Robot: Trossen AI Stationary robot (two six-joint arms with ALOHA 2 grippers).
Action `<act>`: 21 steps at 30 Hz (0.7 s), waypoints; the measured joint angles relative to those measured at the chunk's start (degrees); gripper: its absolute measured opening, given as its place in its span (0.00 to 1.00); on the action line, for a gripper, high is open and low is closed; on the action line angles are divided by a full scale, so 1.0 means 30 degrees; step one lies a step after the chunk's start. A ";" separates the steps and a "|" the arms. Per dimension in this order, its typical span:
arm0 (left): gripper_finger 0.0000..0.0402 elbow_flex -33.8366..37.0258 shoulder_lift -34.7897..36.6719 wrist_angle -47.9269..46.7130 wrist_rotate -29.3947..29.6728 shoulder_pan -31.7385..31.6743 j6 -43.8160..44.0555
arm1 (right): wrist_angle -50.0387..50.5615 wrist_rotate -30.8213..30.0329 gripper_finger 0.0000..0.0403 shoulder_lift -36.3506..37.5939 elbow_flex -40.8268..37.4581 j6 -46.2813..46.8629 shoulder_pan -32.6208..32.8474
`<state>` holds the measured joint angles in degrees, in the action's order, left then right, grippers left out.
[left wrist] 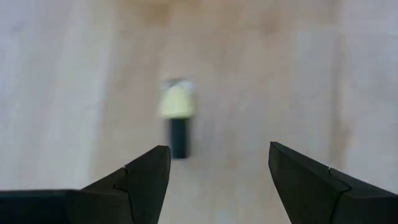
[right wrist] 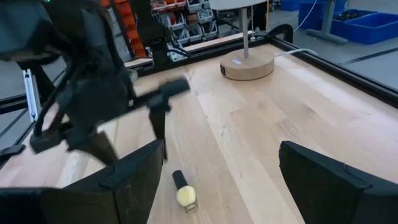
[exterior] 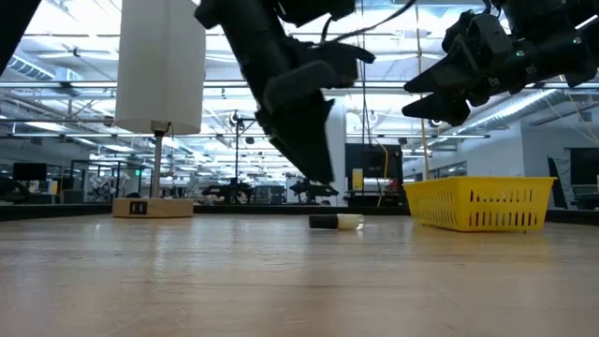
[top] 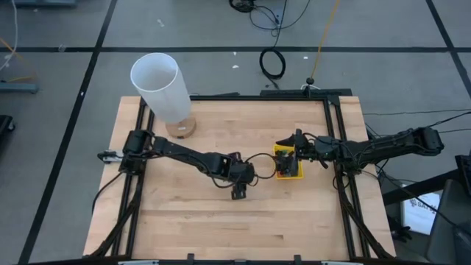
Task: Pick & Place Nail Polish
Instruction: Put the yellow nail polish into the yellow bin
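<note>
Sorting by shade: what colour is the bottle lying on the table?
Pale yellow nail polish bottle with a dark cap, clearest in the left wrist view.

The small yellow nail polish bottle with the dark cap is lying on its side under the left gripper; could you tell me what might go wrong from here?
1. The yellow nail polish bottle with the dark cap lies on its side on the wooden table, so it might roll away when the open left gripper closes.
2. The open right gripper hangs above the yellow basket, possibly crowding the left arm's drop.

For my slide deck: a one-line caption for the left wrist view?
Open left gripper poised above a yellow nail polish bottle lying on its side on the wooden table.
</note>
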<state>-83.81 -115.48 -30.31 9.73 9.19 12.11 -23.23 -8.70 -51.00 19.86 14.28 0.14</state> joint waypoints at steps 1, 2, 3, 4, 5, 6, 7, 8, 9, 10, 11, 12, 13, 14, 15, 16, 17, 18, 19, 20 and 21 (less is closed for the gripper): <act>0.66 0.0000 0.0125 -0.0454 0.0593 0.0001 -0.0128 | -0.0001 0.0017 0.75 0.0000 0.0000 0.0000 0.0000; 0.66 0.0000 0.0165 -0.0896 0.1078 0.0001 -0.0217 | -0.0018 0.0066 0.75 0.0000 0.0000 0.0000 0.0000; 0.66 0.0000 0.0175 -0.1305 0.1315 -0.0011 -0.0268 | -0.0018 0.0105 0.75 0.0000 0.0000 0.0007 0.0000; 0.66 0.0045 0.0095 -0.1424 0.1392 -0.0094 -0.0285 | -0.0018 0.0187 0.75 0.0000 0.0000 0.0004 0.0000; 0.66 0.0129 -0.0028 -0.1217 0.1382 -0.0218 -0.0283 | -0.0011 0.0393 0.75 0.0000 0.0000 0.0007 0.0000; 0.66 0.0251 -0.0163 -0.0883 0.1343 -0.0355 -0.0281 | -0.0025 0.0463 0.75 0.0000 0.0000 0.0007 0.0000; 0.66 0.0372 -0.0322 -0.0516 0.1227 -0.0492 -0.0271 | -0.0026 0.0477 0.75 0.0000 0.0000 0.0007 0.0000; 0.66 0.0494 -0.0483 0.0013 0.0954 -0.0643 -0.0287 | -0.0025 0.0479 0.75 0.0000 0.0000 0.0007 0.0001; 0.66 0.0576 -0.0675 0.0597 0.0681 -0.0754 -0.0360 | -0.0025 0.0478 0.75 0.0000 0.0000 0.0007 0.0000; 0.66 0.0631 -0.0875 0.1145 0.0414 -0.0862 -0.0499 | -0.0025 0.0463 0.75 0.0000 0.0000 0.0007 0.0000; 0.66 0.0686 -0.1024 0.1544 0.0102 -0.0964 -0.0681 | -0.0025 0.0466 0.75 0.0000 0.0000 0.0007 0.0000; 0.66 0.0736 -0.1224 0.1777 -0.0066 -0.1054 -0.0874 | -0.0025 0.0463 0.75 0.0000 0.0000 0.0007 0.0000; 0.66 0.0774 -0.1407 0.1951 -0.0194 -0.1132 -0.1040 | -0.0025 0.0463 0.75 0.0000 0.0000 0.0014 0.0000; 0.66 0.0781 -0.1580 0.2105 -0.0272 -0.1201 -0.1173 | -0.0025 0.0464 0.75 0.0000 0.0000 0.0059 0.0000; 0.66 0.0794 -0.1774 0.2136 -0.0312 -0.1280 -0.1286 | -0.0022 0.0463 0.75 0.0000 0.0000 0.0131 0.0000; 0.66 0.0780 -0.1855 0.2158 -0.0358 -0.1366 -0.1427 | -0.0025 0.0463 0.75 0.0000 0.0000 0.0174 0.0000; 0.66 0.0774 -0.1952 0.2203 -0.0386 -0.1433 -0.1416 | -0.0025 0.0463 0.75 0.0000 0.0000 0.0219 0.0000; 0.66 0.0743 -0.2028 0.2219 -0.0539 -0.1512 -0.1477 | -0.0018 0.0470 0.75 0.0000 0.0000 0.0219 0.0000; 0.66 0.0728 -0.2135 0.2228 -0.0786 -0.1600 -0.1552 | -0.0018 0.0471 0.75 0.0000 0.0000 0.0219 0.0000; 0.66 0.0721 -0.2204 0.2225 -0.1147 -0.1673 -0.1620 | -0.0032 0.0471 0.75 0.0000 0.0000 0.0219 0.0000; 0.66 0.0721 -0.2233 0.2202 -0.1448 -0.1728 -0.1639 | -0.0023 0.0471 0.75 0.0000 0.0000 0.0214 0.0000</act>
<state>-81.65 -122.18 -23.70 5.39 4.00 7.20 -23.30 -7.29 -51.00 19.86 14.92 0.14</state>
